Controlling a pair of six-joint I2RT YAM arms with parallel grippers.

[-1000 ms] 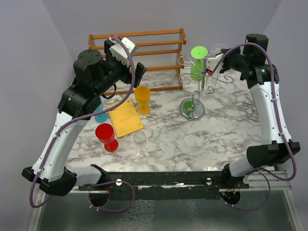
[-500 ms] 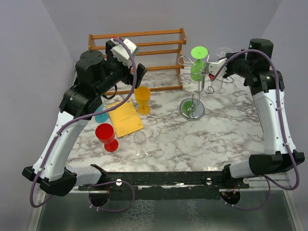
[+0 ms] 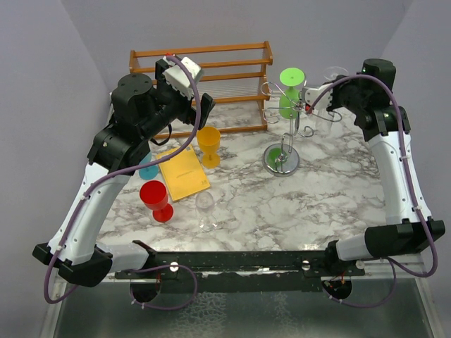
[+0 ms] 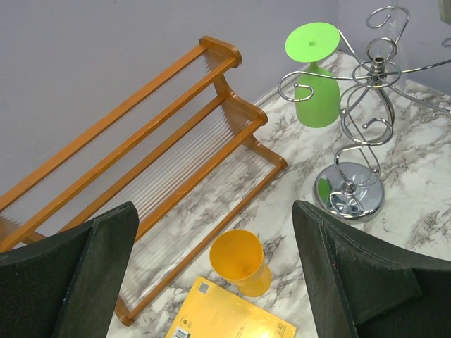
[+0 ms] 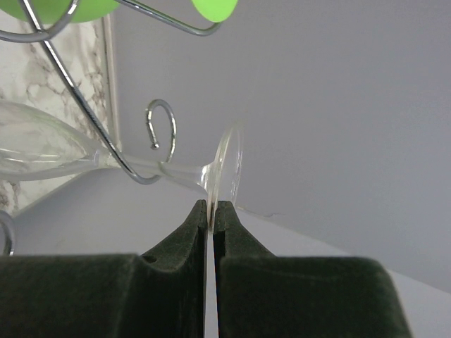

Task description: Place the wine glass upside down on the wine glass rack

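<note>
As right end effector (image 5: 212, 205) pinches wine glass (image 5: 49, 153) (clear, disc-footed), curled chrome rack (image 4: 350, 191).

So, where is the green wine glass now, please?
Top view: the green wine glass hangs upside down on the wine glass rack, right of the wooden shelf.

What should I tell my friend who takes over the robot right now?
Left gripper: open, holding nothing, above the wooden shelf and yellow cup.
Right gripper: shut on the foot of the clear wine glass, beside the wine glass rack's wire arms.
Done: glass is up at the rack, stem at a wire hook; a green glass hangs there upside down.
Left: check the stem sits in the hook, then release.
</note>
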